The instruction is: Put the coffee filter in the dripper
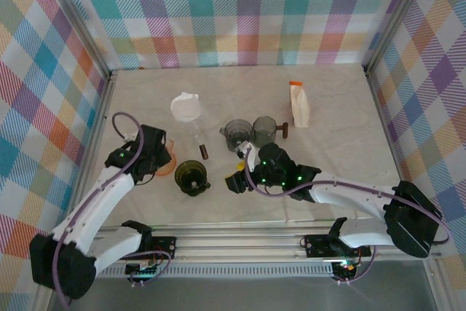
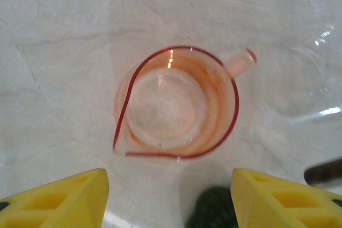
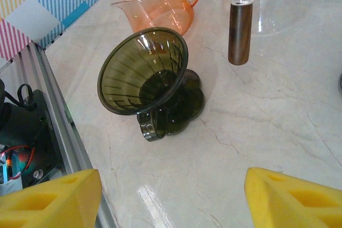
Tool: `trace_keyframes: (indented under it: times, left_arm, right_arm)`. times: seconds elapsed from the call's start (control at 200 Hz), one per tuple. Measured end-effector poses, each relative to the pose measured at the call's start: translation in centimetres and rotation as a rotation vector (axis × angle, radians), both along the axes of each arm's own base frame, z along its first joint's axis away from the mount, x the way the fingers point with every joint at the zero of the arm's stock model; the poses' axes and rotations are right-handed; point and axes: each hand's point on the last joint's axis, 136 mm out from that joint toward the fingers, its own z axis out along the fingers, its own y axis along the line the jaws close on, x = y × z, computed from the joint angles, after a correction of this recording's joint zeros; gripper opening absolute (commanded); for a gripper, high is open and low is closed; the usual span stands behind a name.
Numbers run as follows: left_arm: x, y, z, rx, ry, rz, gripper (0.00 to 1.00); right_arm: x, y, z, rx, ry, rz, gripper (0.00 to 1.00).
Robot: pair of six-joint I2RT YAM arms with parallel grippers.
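Judging the white paper coffee filter (image 1: 186, 106), lying well behind the upright dark-green ribbed plastic dripper (image 3: 152, 84), light and crushable, we would pinch its rim gently; left gripper (image 2: 170, 201) and right gripper (image 3: 172, 201) both gape empty.

Over on the left of the marble counter (image 1: 342, 165) there's an orange-tinted glass pitcher (image 2: 176, 102), upright, spout and handle both plain to see, and just beside it a clear glass vessel (image 2: 307, 81) with a dark wooden handle (image 3: 239, 34). Mid-counter, a smoky grey jug (image 1: 237, 134) and a grey cup (image 1: 264, 130) stand side by side (a brown handle pokes out to the cup's right). Further right, toward the plaid back wall (image 1: 240, 12), sits a white pouch (image 1: 298, 105) with an orange cap.
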Motion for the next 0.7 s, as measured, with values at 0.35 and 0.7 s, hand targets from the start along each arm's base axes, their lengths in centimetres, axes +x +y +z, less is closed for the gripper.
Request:
trace_keyframes:
  times: [0.35, 0.7]
  left_arm:
    - [3.2, 1.4, -2.0, 0.042, 0.019, 0.073, 0.53]
    - [7.0, 0.2, 0.3, 0.022, -0.061, 0.034, 0.59]
  right_arm:
    - [-0.7, -2.1, 1.7, 0.038, -0.053, -0.036, 0.72]
    - [-1.0, -3.1, 1.3, 0.029, -0.054, -0.048, 0.72]
